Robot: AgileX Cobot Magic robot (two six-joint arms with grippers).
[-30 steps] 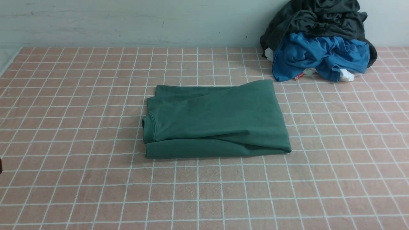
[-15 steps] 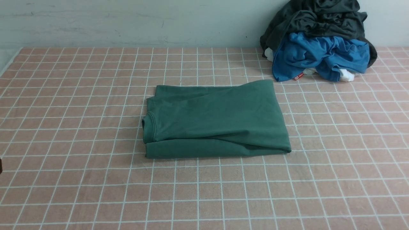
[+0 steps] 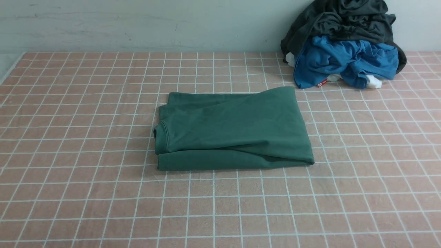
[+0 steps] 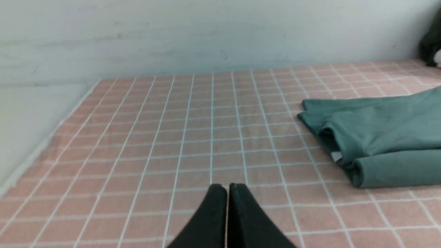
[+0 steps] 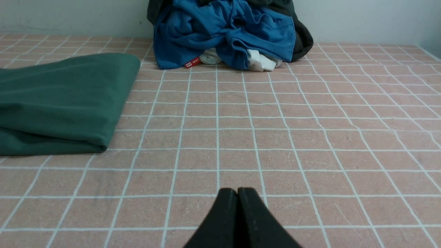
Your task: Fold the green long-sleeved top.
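Observation:
The green long-sleeved top [image 3: 232, 130] lies folded into a neat rectangle in the middle of the pink checked table, its collar at the left end. It also shows in the left wrist view, the green top [image 4: 382, 137], and in the right wrist view, the green top [image 5: 58, 100]. My left gripper [image 4: 227, 187] is shut and empty, high over bare cloth well to the left of the top. My right gripper [image 5: 237, 191] is shut and empty, to the right of the top. Neither arm shows in the front view.
A heap of clothes sits at the back right against the wall: a dark grey-black garment [image 3: 344, 20] over a bright blue one [image 3: 344, 62], with white bits below. The pink checked cloth [image 3: 103, 206] covers the table; its left edge [image 4: 41, 144] meets a pale surface.
A dark bit of the left arm at the front view's left edge has slipped out of sight. The green top has not moved.

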